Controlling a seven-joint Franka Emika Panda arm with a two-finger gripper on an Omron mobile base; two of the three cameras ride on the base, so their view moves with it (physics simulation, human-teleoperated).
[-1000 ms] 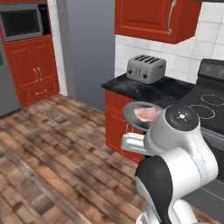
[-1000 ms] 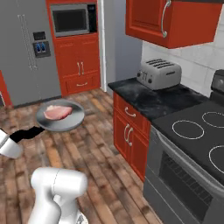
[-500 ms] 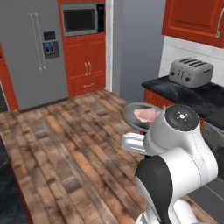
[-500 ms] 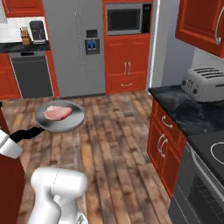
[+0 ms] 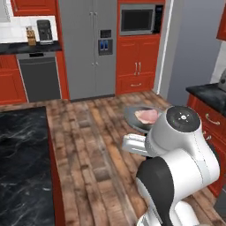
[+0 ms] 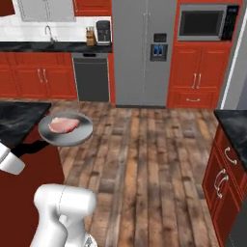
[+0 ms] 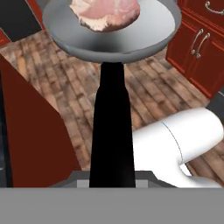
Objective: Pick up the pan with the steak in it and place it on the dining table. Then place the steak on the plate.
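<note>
Grey pan (image 6: pixel 65 130) w/ steak (image 6: pixel 63 124) sits in your fingers, clamped on its black handle (image 7: pixel 112 131), just right of marble worktop (image 5: pixel 22 154).

Dining table (image 5: pixel 22 150) black veined marble top at left, red side; wood plank floor (image 6: pixel 154 159) beside it

We're in a home kitchen: red cabinets (image 6: pixel 195 79), a steel fridge (image 6: pixel 142 50), a built-in microwave (image 6: pixel 200 21). There's a dishwasher (image 6: pixel 91 77), black marble counters (image 5: pixel 22 163), wood plank floor (image 6: pixel 144 159).
</note>
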